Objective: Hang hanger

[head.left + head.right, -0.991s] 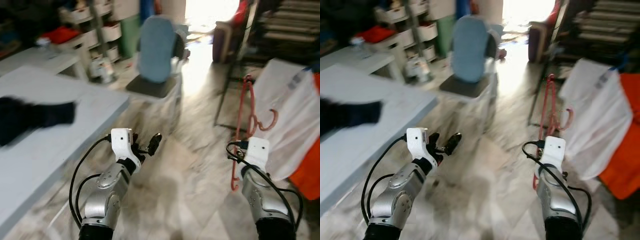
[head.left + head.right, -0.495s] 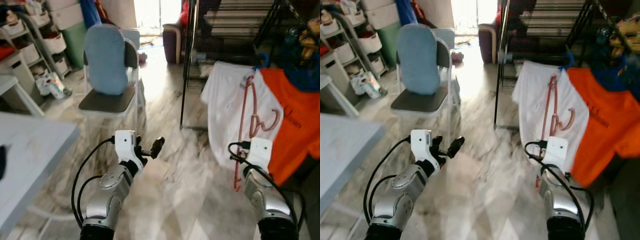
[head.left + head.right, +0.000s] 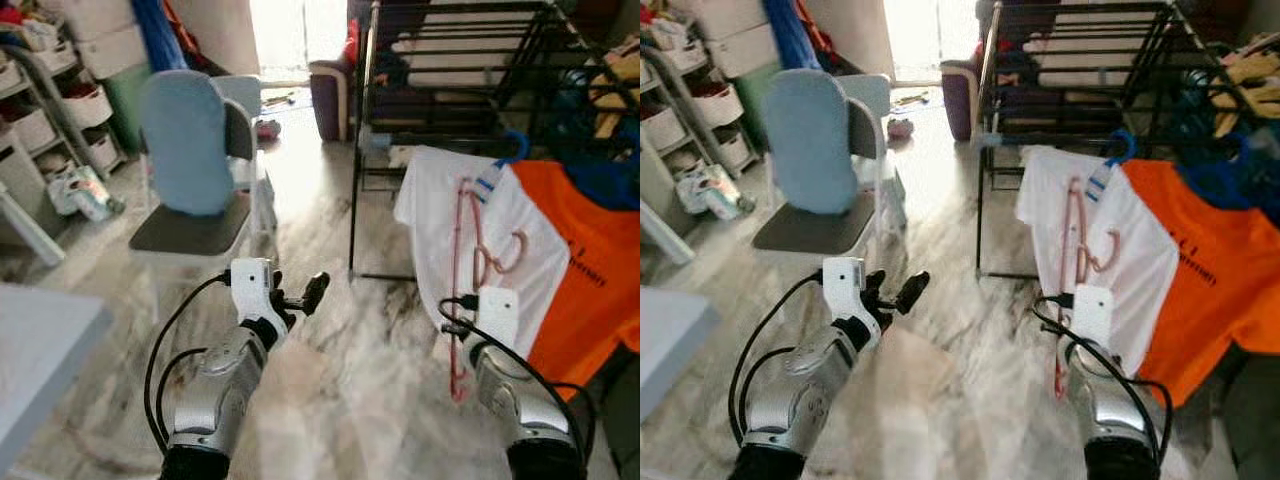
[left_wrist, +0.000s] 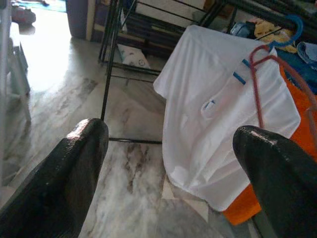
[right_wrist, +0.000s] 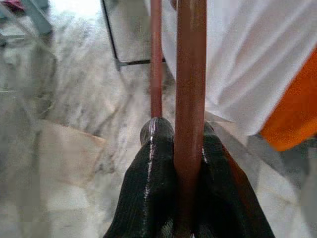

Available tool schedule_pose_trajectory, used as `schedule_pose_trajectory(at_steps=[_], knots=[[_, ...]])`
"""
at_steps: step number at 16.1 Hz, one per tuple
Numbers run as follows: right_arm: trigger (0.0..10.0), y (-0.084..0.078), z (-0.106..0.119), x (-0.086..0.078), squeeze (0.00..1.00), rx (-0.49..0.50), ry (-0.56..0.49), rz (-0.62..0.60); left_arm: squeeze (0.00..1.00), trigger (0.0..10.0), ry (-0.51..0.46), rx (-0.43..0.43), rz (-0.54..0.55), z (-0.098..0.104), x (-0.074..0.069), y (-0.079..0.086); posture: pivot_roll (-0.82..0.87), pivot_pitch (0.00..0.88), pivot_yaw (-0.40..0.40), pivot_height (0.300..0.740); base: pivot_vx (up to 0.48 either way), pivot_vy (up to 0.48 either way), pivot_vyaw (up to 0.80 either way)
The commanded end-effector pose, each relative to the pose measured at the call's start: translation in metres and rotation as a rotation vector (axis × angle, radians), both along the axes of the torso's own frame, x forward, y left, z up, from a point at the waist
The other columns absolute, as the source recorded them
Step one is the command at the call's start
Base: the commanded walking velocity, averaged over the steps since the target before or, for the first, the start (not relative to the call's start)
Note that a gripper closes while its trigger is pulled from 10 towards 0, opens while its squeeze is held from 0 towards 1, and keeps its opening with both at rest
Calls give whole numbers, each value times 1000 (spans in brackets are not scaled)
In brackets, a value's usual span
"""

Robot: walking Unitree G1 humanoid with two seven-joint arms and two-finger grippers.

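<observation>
The right gripper was clamped shut on the hanger, which stood upright at right of centre, its long axis vertical and its hook pointing right in front of the white shirt. The black rack lay ahead in the upper right of the frame, its rails above the hook, with the orange shirt draped alongside. The left gripper, fingers spread wide and empty, stood lower left of centre, and a chair stood upper left, well apart.

Marbled tile floor; a grey-seated chair and black drying rack stand on it.
</observation>
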State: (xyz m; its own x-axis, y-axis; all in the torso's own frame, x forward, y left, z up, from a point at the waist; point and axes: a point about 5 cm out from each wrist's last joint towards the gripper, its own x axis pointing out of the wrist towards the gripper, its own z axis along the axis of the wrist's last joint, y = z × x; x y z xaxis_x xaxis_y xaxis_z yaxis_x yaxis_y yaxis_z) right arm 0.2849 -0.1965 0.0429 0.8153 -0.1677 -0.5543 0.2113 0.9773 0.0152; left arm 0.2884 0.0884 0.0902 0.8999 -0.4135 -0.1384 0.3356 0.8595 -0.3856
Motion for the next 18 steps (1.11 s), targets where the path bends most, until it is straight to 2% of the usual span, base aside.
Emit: schedule_pose_trajectory(at_steps=[1,8,15,18], knots=[[10000,15,0,3,0,45,5,42,0,10000,-2,-3,18,1,0,4,-144,0,37,740,405,255,0],[10000,23,-7,-2,0,60,70,110,0,10000,-2,7,-8,1,2,-1,-147,0,41,740,376,297,0],[10000,21,-6,0,0,35,72,114,0,10000,-12,20,-26,1,0,-3,-139,0,33,740,470,0,0],[10000,19,-4,1,0,-4,61,119,0,10000,-13,45,-38,0,0,-3,-140,0,34,740,480,0,0]])
